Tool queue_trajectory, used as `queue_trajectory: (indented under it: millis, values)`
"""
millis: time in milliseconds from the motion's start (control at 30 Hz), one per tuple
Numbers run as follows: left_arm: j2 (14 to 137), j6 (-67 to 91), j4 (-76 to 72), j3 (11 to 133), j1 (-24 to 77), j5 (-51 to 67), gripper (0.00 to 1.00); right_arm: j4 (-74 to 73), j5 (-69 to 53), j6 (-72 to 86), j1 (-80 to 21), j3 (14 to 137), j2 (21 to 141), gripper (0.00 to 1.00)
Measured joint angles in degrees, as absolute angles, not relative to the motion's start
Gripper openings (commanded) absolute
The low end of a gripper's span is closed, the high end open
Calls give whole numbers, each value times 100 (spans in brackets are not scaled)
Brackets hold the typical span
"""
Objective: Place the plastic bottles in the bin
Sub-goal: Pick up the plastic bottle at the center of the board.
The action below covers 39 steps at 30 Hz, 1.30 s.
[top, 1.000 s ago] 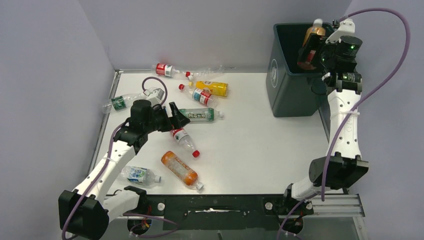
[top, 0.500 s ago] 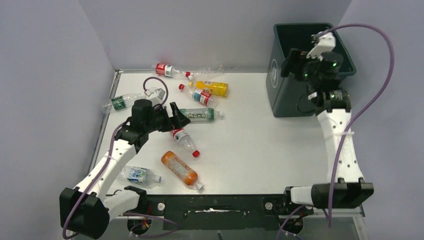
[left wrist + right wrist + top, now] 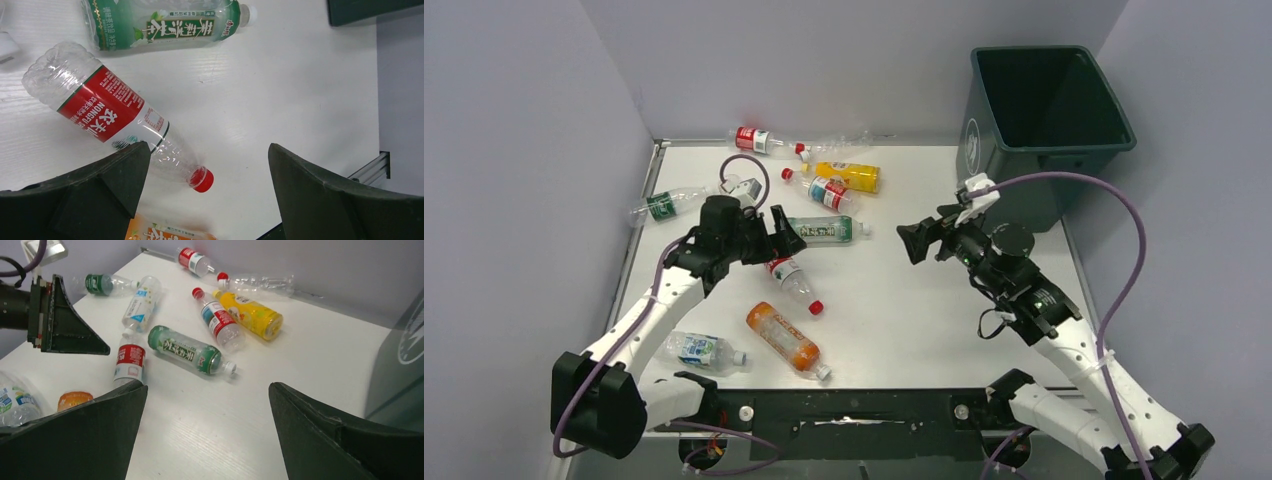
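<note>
About ten bottles [image 3: 849,176] lie loose on the table [image 3: 904,310]. The bin [image 3: 1054,150] stands in the far right corner, too dark inside to count, so most of the job looks undone. Left gripper [image 3: 781,232]: jaws apart, above the red-label bottle [image 3: 794,283]. Right gripper [image 3: 916,243]: jaws apart, empty, mid-table. Bare strip runs from the pile to the bin. One bottle [image 3: 759,140] hugs the far edge, and a green-label one [image 3: 664,204] lies near the left wall.

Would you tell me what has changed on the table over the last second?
The right gripper let go of the orange bottle it held over the bin, then swung back over the table, open. The left gripper stayed open above the red-labelled bottle, and the other bottles lay unmoved.
</note>
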State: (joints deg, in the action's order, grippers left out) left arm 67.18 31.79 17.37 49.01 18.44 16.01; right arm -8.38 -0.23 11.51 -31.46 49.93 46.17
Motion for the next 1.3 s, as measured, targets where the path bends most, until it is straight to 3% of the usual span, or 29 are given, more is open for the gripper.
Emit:
queue_trajectory:
  millis: [633, 1300]
  values:
    - [7035, 3695, 2676, 5214, 1865, 322, 90, -580, -368, 1422, -3461, 4401, 5424, 98]
    - [6812, 4904, 2880, 4412, 1518, 458, 90, -738, -429, 1664, -3542, 4359, 5872, 98]
